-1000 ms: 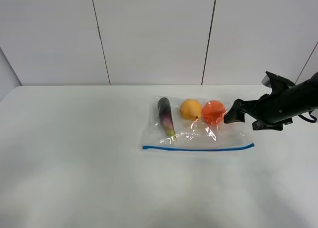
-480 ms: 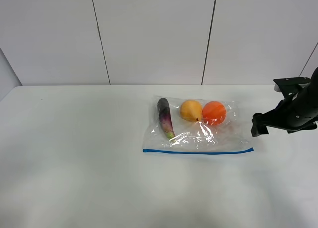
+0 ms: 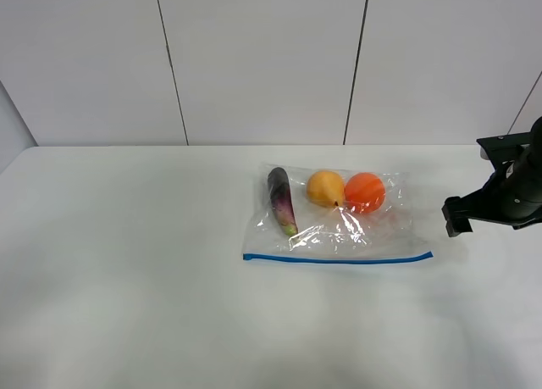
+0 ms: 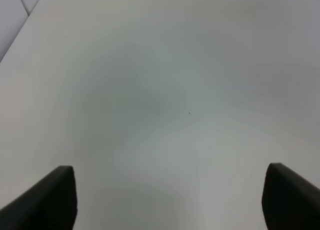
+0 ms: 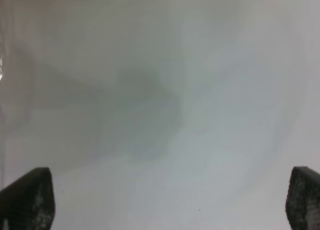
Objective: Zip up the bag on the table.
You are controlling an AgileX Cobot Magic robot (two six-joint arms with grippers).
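you can see the bag [image 3: 337,219] lying flat on the table [image 3: 127,279], a bit right of the middle and toward the far side. it is clear and crinkly, and light shines off it. its blue zipper strip [image 3: 337,258] runs along the near edge, from left to right. inside the bag, at the far end, sit three toys in a row: a purple eggplant [image 3: 281,200] on the left, a yellow pear [image 3: 325,188] in the middle and an orange [image 3: 365,191] on the right. the pear and the orange are just beside each other, and the eggplant lies a little apart from them. your right gripper [image 3: 455,218] is at the right edge of the high view, to the right of the bag and not touching it. in its own wrist view the right gripper [image 5: 170,205] has its two black fingers [image 5: 27,197] spread wide, one at each side, with only bare table between them, so it holds nothing. your left gripper [image 4: 170,197] does not show in the high view. in its wrist view its fingers [image 4: 47,197] are spread wide too, with only plain white table between them, and it holds nothing. behind the table is a plain white wall [image 3: 262,58] with thin dark lines.
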